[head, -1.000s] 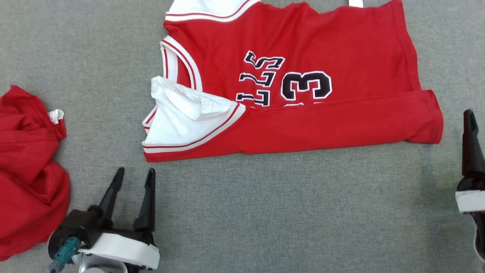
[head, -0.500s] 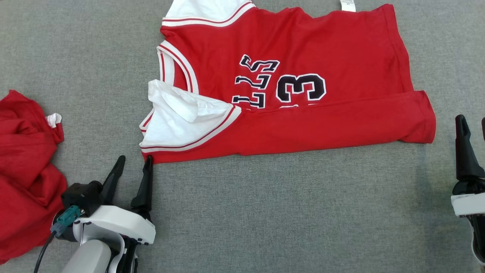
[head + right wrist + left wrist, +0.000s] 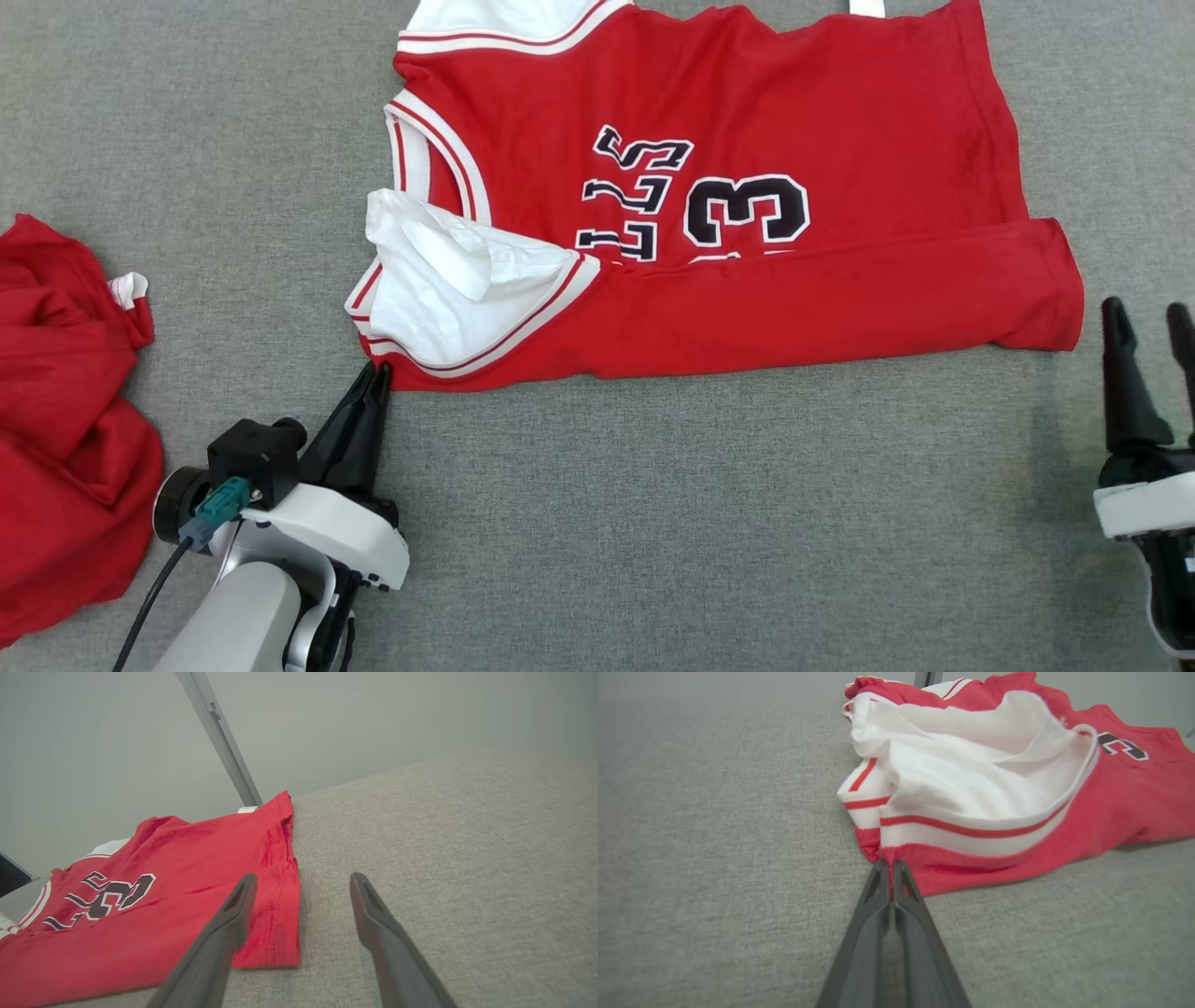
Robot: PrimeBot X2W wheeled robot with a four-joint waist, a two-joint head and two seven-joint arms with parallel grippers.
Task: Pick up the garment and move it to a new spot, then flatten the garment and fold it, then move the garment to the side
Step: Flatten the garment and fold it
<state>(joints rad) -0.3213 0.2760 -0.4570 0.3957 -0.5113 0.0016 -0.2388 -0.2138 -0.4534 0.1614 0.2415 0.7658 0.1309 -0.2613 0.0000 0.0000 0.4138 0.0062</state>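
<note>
Left gripper (image 3: 891,864) is pinched closed on the near corner of the red jersey (image 3: 794,299), tips meeting at the hem just under the white armhole lining (image 3: 439,289). From there the jersey spreads away ahead and across toward my right gripper (image 3: 1145,310), whose fingers stand apart, empty, just beside the far hem corner. I can't read the lettering; a folded-up band covers part of it, and the jersey's top edge is cut off. A second red garment (image 3: 65,448) lies crumpled outboard of the left gripper.
</note>
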